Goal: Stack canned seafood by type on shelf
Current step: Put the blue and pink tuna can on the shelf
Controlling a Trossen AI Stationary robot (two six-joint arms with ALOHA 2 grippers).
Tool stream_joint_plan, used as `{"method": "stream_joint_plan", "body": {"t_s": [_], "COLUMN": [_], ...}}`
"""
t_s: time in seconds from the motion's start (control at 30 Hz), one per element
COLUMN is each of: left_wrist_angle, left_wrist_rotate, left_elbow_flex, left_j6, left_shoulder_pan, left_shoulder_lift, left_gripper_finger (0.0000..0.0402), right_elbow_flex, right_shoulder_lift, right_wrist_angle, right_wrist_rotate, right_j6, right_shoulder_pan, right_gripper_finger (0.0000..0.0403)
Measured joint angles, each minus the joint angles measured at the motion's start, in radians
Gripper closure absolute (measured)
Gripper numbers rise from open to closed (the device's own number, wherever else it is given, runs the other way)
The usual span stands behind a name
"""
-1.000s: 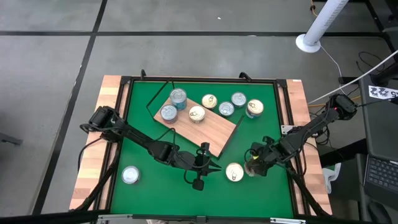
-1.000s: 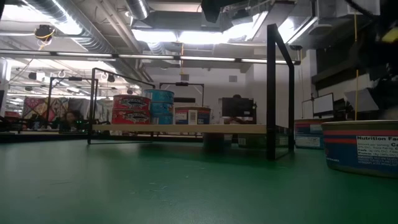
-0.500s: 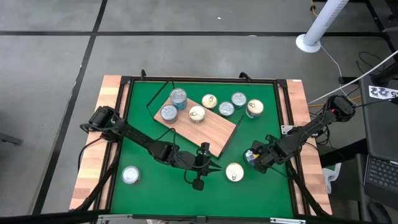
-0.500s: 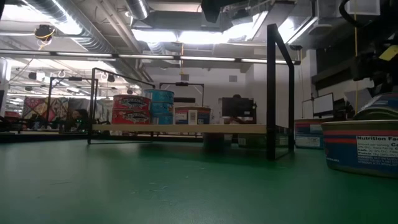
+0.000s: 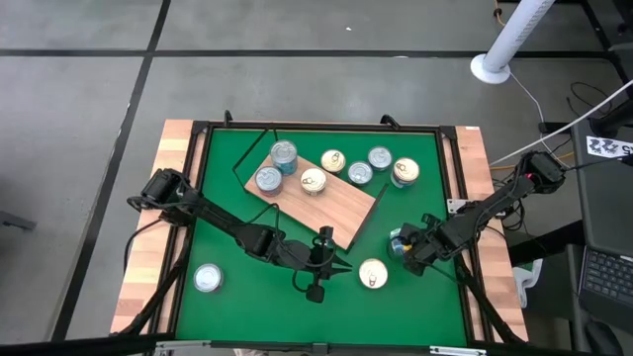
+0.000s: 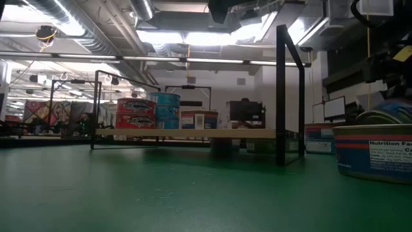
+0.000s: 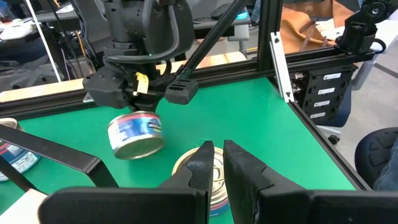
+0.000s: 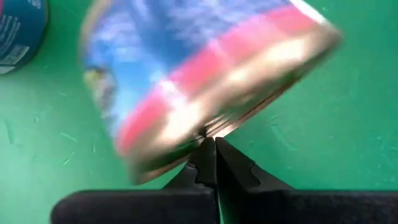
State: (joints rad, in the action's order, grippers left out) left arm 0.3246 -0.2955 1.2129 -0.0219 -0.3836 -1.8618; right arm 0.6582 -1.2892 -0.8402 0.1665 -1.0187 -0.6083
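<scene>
Hanging tilted from the right tool (image 5: 403,247), a tin (image 7: 135,134).

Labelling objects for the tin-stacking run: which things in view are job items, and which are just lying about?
Job: shelf; tins on it; loose tins; tilted tin at right hand.
Lying about: white pole base; laptop.

Green tabletop mat (image 5: 247,287), pale wooden side rails (image 5: 143,257), grey floor (image 5: 297,89), white post base (image 5: 492,65) upper right, laptop (image 5: 605,277) at right edge
</scene>
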Motion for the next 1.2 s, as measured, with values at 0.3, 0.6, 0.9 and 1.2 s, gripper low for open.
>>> {"method": "stream_joint_plan", "body": {"t_s": [0.3, 0.6, 0.9, 1.2], "left_wrist_angle": [0.000, 0.000, 0.000, 0.000], "left_wrist_rotate": [0.000, 0.000, 0.000, 0.000], "left_elbow_flex": [0.000, 0.000, 0.000, 0.000], "left_j6": [0.000, 0.000, 0.000, 0.000], "left_shoulder_pan": [0.000, 0.000, 0.000, 0.000], "left_shoulder_lift": [0.000, 0.000, 0.000, 0.000], "left_gripper_finger": [0.0370, 0.0370, 0.0370, 0.0370], "right_elbow_flex": [0.001, 0.001, 0.001, 0.001], "right_shoulder_lift": [-0.026, -0.031, -0.031, -0.031], "right_wrist_angle": [0.001, 0.004, 0.015, -0.028], "right_wrist_rotate": [-0.001, -0.111, -0.176, -0.298], "right_j6": [0.005, 0.029, 0.058, 0.102], "right_shoulder_pan": [0.000, 0.000, 0.000, 0.000], "right_gripper_finger": [0.0400, 0.0396, 0.0258, 0.0115]}}
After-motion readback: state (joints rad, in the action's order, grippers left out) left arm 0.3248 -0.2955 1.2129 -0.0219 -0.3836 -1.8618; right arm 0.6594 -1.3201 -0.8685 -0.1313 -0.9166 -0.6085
